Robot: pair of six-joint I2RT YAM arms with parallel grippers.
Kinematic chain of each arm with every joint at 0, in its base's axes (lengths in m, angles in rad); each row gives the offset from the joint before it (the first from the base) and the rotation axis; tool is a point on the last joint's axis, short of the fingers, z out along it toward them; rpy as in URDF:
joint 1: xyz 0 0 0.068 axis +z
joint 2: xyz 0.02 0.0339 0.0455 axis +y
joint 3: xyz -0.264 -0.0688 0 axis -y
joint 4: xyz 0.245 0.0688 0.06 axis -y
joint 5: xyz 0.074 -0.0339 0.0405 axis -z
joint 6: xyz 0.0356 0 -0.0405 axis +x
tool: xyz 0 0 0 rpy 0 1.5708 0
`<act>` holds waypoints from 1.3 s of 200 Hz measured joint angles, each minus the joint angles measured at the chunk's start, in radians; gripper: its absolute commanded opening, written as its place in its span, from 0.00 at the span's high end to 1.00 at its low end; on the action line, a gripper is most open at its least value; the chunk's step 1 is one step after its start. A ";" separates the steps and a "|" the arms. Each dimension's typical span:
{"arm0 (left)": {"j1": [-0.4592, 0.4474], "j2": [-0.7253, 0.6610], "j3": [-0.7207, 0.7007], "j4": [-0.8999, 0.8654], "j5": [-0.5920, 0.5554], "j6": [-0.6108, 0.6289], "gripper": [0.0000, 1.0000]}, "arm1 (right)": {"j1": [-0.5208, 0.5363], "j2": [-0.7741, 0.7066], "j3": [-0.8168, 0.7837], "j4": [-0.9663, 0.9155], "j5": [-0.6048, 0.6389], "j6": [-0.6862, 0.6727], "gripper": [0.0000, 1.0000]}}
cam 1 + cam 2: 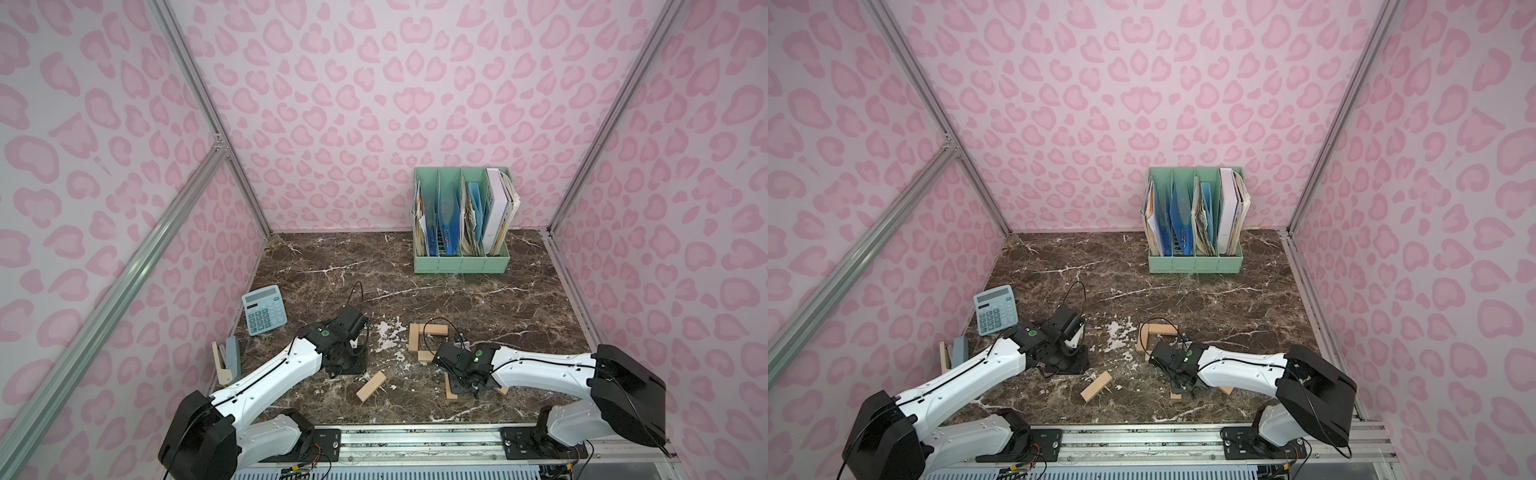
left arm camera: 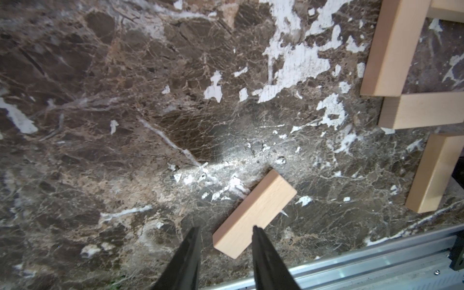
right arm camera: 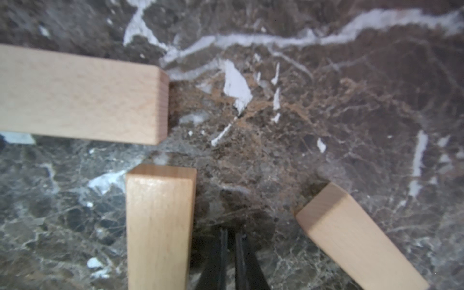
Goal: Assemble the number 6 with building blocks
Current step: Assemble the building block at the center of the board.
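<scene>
I see the number 6 half built right of the table's middle, toward the near edge. Four of the building blocks are in place. The top bar meets the upper-left plank at the far-left corner. That plank runs down to the middle bar. The lower-right plank starts just short of the middle bar, with a sliver of marble between them.

Two planks lie outside the figure. The loose plank lies flat and diagonal on the near-left side, well apart from the figure. The tilted plank lies askew on the near-right side, mostly under my right arm in both top views.

My right gripper is low over the marble between the lower-right plank and the tilted plank. Its fingers are clenched almost together with nothing in them. I cannot tell whether the tips touch the table.

My left gripper is released, with its fingers parted and grasping nothing. It points down left of the figure, and in its wrist view the loose plank's end shows past the tips.

A teal calculator and a stapler sit by the left wall. A green file rack stands at the far right.
</scene>
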 measured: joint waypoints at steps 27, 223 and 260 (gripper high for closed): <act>0.000 0.005 0.001 0.001 0.000 0.000 0.61 | -0.005 0.008 0.006 0.010 0.000 -0.013 0.87; 0.002 0.020 0.004 0.002 0.000 0.000 0.61 | -0.019 0.031 0.045 0.029 -0.003 -0.055 0.87; 0.002 0.028 0.004 0.004 0.000 0.000 0.61 | -0.019 -0.002 0.052 -0.007 0.015 -0.045 0.87</act>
